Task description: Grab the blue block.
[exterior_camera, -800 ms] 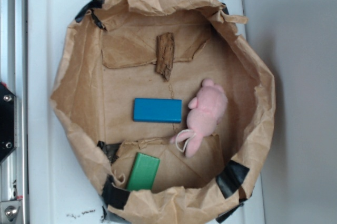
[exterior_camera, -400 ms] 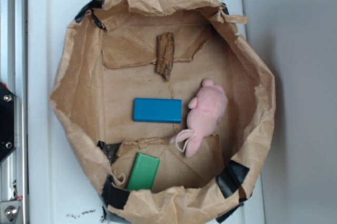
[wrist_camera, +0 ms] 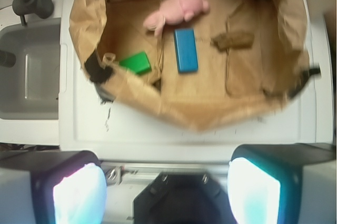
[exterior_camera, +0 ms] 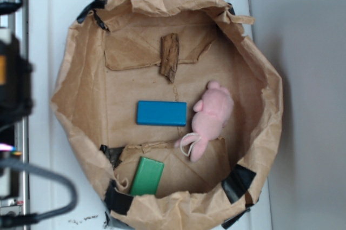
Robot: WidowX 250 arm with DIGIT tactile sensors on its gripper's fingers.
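The blue block (exterior_camera: pixel 161 113) lies flat on the floor of an opened-out brown paper bag (exterior_camera: pixel 70 79), near its middle. The wrist view shows the blue block (wrist_camera: pixel 186 50) far ahead, standing lengthwise. My gripper (wrist_camera: pixel 167 192) is open, its two pale pads wide apart with nothing between them. It hangs over the white table's edge, outside the bag and well short of the block. In the exterior view my arm (exterior_camera: pixel 13 79) is only a dark blur at the left edge.
Inside the bag lie a green block (exterior_camera: pixel 146 176), a pink plush toy (exterior_camera: pixel 212 116) just right of the blue block, and a brown wood piece (exterior_camera: pixel 170 56). The bag's crumpled walls stand up all round. A grey sink (wrist_camera: pixel 26 77) sits beside the white table (exterior_camera: pixel 48 35).
My arm has swung into the exterior view along the left edge, with a cable loop now at the lower left. The blocks, toy and bag have not moved.
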